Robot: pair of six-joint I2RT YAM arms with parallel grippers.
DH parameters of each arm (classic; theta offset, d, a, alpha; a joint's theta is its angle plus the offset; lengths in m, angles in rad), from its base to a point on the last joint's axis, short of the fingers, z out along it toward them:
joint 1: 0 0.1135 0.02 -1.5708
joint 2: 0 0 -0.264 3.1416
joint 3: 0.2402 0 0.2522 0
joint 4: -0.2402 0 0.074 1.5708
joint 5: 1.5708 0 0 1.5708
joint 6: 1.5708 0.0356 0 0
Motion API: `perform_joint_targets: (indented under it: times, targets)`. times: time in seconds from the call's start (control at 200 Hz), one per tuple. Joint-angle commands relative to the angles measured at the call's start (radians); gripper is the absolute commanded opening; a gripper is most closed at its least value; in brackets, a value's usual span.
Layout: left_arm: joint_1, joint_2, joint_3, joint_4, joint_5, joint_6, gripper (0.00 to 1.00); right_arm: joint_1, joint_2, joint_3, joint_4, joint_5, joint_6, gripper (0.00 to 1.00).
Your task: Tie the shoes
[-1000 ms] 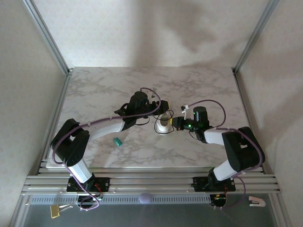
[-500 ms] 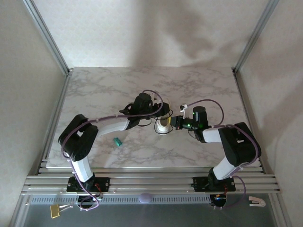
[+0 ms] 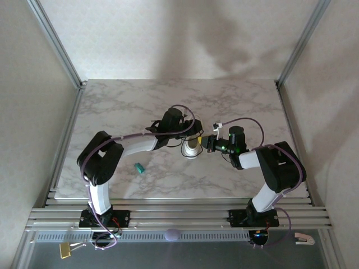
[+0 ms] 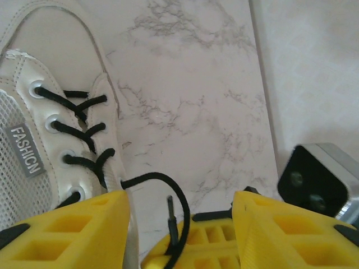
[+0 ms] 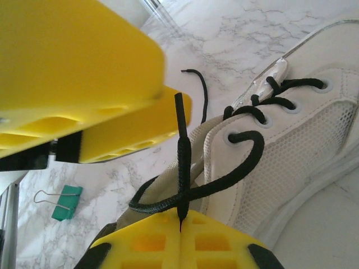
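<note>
Right wrist: black lace (image 5: 180, 151) between fingers (image 5: 146, 244)

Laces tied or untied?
Untied: black lace runs loose from the sneaker into the shut right gripper; no knot or bow.

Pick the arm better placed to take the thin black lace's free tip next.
Left, likely. The open yellow-fingered left gripper straddles the upright tip of the thin black lace from the white mesh sneaker; the right gripper is shut on that lace below the tip.

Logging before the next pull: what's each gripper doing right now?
Left gripper: open, around the lace end.
Right gripper: closed on the lace.
</note>
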Motion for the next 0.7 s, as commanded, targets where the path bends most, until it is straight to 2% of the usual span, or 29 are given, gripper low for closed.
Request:
perform_joint_targets:
  times: [0.0, 0.255, 0.505, 0.626, 0.696]
  targets:
    - [0.005, 0.023, 0.041, -0.008, 0.022, -0.015, 0.50, -0.006, 0.001, -0.009, 0.039, -0.023, 0.009, 0.00]
    - [0.006, 0.056, 0.070, -0.012, 0.022, -0.020, 0.39, -0.006, 0.001, -0.009, 0.044, -0.034, 0.015, 0.00]
    - [0.006, 0.074, 0.077, -0.013, 0.024, -0.025, 0.19, -0.006, -0.014, -0.016, 0.036, -0.025, 0.010, 0.00]
    - [0.006, 0.070, 0.078, -0.020, 0.019, -0.019, 0.00, -0.006, -0.016, -0.016, 0.028, -0.023, 0.009, 0.00]
    - [0.006, 0.057, 0.073, -0.022, 0.009, -0.011, 0.00, -0.006, -0.025, -0.023, 0.014, -0.013, 0.004, 0.00]
